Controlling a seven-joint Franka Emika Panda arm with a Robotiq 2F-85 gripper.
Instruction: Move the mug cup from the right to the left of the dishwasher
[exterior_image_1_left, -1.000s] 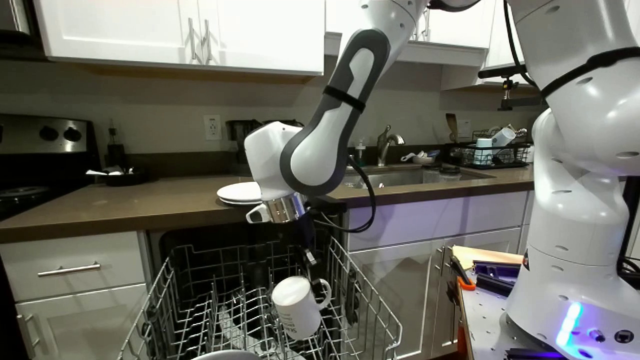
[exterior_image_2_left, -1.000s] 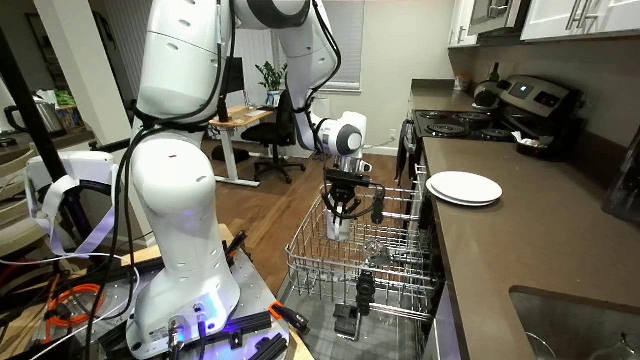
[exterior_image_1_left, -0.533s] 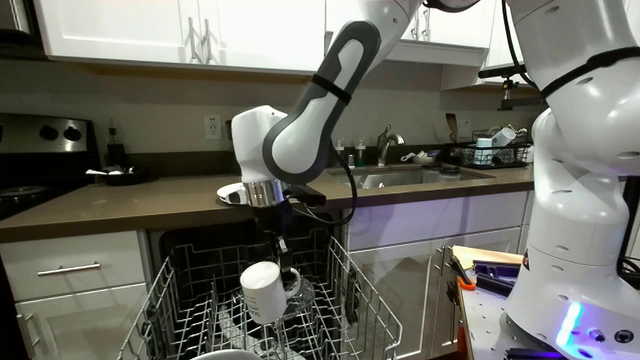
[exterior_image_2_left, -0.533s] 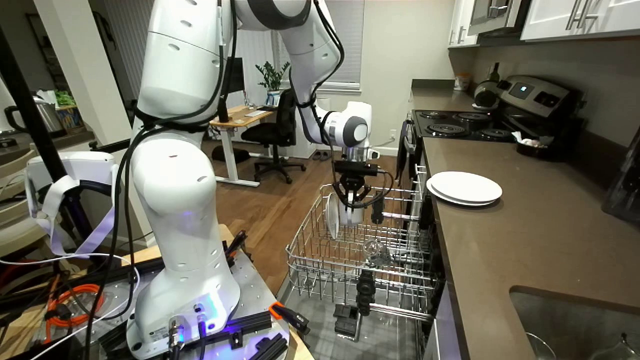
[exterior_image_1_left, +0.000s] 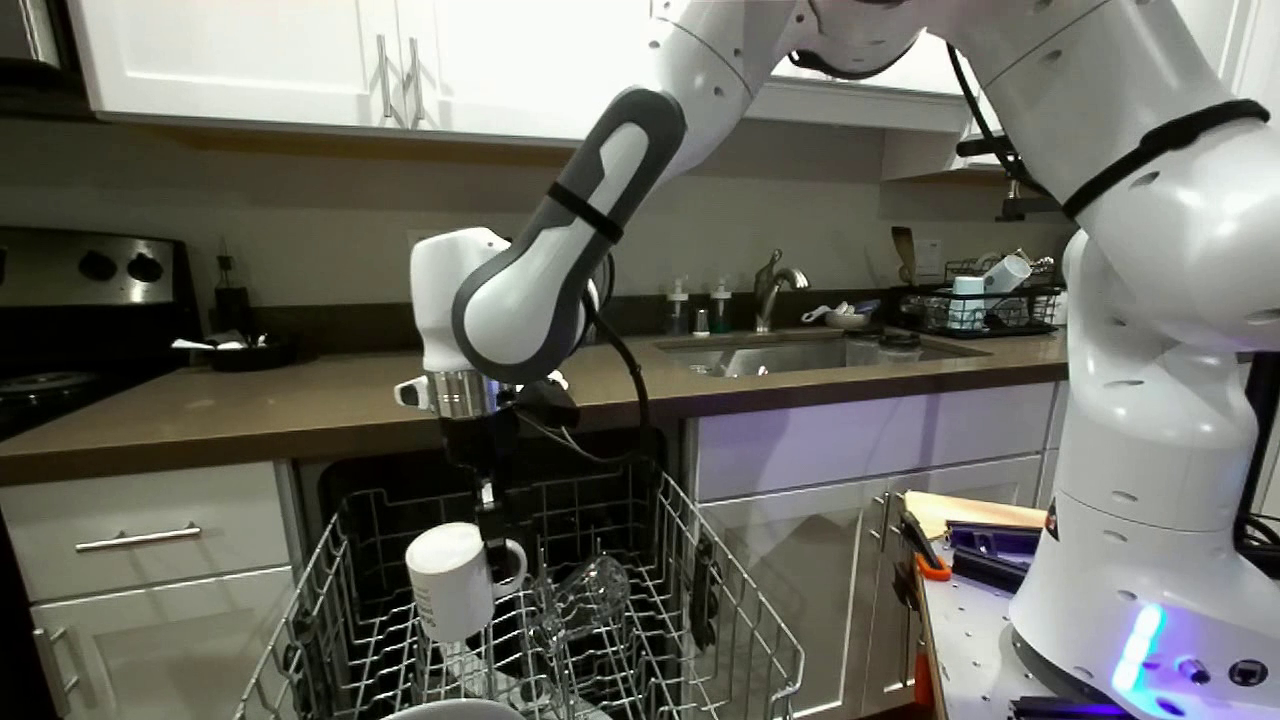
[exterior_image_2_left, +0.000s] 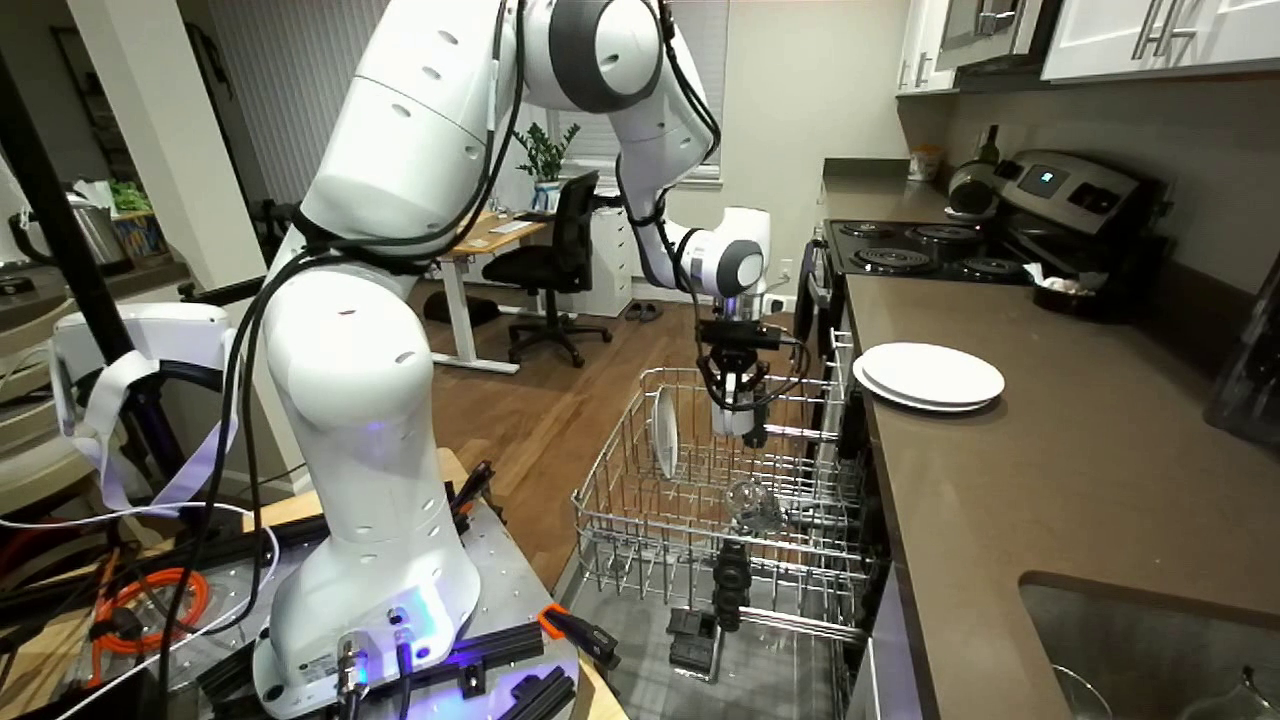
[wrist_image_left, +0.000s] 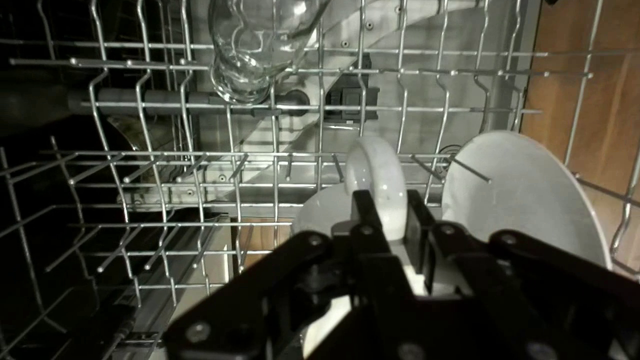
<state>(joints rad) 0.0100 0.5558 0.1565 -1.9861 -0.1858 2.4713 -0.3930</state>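
Note:
The white mug cup (exterior_image_1_left: 440, 590) hangs in the air above the wire rack, nearly upright, toward the rack's left part in an exterior view. It also shows in an exterior view (exterior_image_2_left: 732, 420). My gripper (exterior_image_1_left: 493, 540) is shut on the mug's loop handle. In the wrist view the handle (wrist_image_left: 382, 180) sits between the two black fingers (wrist_image_left: 387, 210). Most of the mug's body is hidden behind the fingers there. The dishwasher's rack (exterior_image_1_left: 735, 570) is pulled out under the mug, with rows of tines. I cannot tell how far the mug is above the tines.
A clear glass (exterior_image_1_left: 597, 590) lies in the rack, right of the mug in that view; it also shows in the wrist view (wrist_image_left: 250, 60). A white plate (exterior_image_2_left: 664, 432) stands in the rack near the mug. The counter (exterior_image_2_left: 1080, 450) edge borders the rack; white plates (exterior_image_2_left: 930, 375) lie on it.
The gripper has carried the mug left across the rack and a little up, as seen facing the counter. The clear glass and standing plate have come into sight from behind the mug.

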